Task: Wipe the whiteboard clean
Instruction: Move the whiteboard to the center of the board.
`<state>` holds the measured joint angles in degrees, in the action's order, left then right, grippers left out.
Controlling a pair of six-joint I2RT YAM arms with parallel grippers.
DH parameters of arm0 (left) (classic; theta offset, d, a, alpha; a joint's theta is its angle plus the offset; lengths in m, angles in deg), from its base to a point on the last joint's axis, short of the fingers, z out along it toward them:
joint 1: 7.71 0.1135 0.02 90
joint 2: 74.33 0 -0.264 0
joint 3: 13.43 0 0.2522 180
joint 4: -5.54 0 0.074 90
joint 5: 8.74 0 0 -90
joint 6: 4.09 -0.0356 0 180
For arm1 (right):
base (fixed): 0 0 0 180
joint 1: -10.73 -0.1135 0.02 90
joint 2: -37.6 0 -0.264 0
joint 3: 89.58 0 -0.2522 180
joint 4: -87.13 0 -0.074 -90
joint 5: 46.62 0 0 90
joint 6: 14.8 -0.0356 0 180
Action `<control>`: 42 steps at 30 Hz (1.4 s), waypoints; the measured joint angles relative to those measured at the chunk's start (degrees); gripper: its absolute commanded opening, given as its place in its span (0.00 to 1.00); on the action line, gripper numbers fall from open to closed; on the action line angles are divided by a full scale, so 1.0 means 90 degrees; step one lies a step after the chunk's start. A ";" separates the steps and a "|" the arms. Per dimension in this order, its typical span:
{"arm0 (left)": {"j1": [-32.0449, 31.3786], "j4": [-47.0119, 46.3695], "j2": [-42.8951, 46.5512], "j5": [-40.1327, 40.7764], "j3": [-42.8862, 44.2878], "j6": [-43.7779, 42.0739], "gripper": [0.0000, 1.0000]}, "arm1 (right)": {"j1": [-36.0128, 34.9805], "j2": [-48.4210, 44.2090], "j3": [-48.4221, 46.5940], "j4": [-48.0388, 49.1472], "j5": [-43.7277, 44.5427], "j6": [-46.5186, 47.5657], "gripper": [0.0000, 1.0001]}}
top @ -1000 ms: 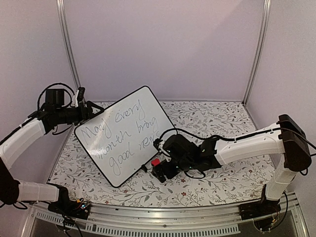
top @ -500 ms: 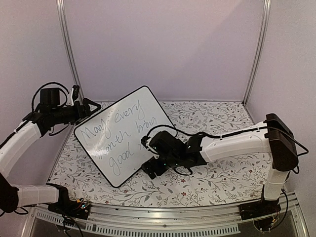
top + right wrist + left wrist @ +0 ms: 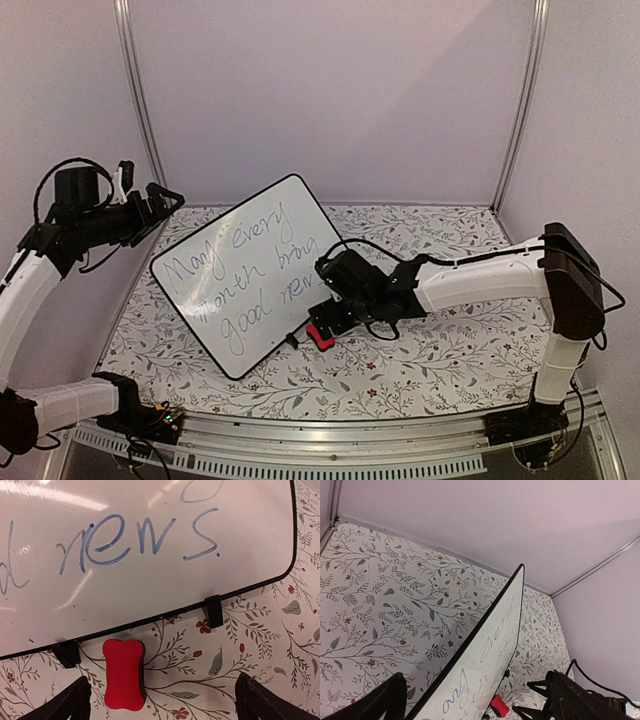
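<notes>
My jaws are standing wide apart over the red eraser (image 3: 124, 674) lying on the desk (image 3: 260, 645) just beside the whiteboard (image 3: 150, 590).

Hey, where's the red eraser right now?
In the right wrist view, the red eraser lies on the table beside the whiteboard, by one black foot, ahead of the right gripper.

The whiteboard (image 3: 245, 275) is stood tilted on the worktop (image 3: 455, 360). The eraser (image 3: 320, 336) is laid just before the whiteboard's lower edge, between its feet (image 3: 214, 611).
</notes>
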<state>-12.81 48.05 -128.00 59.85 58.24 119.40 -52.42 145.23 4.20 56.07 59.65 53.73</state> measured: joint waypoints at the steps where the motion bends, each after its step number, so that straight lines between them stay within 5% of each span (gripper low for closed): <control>1: 0.0000 0.0073 0.0090 0.0090 0.0007 0.0068 1.00 | 0.0068 -0.0051 0.0046 -0.0005 0.0051 -0.0056 0.99; 11: 0.0002 0.1185 0.1324 0.1056 -0.0092 0.0767 0.99 | 0.0865 -0.0816 0.0527 -0.0034 0.0330 -0.0520 0.99; 15: -0.0010 0.1569 0.1552 0.1345 -0.0289 0.0903 0.91 | 0.1025 -0.0974 0.0529 -0.0032 0.0374 -0.0522 0.99; 23: -0.0017 0.2157 0.2404 0.1387 -0.1115 0.1394 0.49 | 0.1098 -0.0993 0.0614 -0.0046 0.0381 -0.0522 0.99; 26: -0.0017 0.2242 0.2735 0.1205 -0.1389 0.1554 0.22 | 0.1188 -0.0993 0.0617 -0.0051 0.0372 -0.0522 0.99; 36: -0.0022 0.2412 0.3092 0.0867 -0.2178 0.1797 0.00 | 0.1804 -0.1015 0.0614 -0.0061 0.0289 -0.0488 0.99; 42: -0.0058 0.2385 0.2769 0.0964 -0.2188 0.1821 0.00 | 0.1863 -0.1095 0.0590 -0.0078 0.0272 -0.0442 0.99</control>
<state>-13.34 69.52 -103.08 68.53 38.55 135.80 -35.66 135.37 9.51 55.37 62.10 49.75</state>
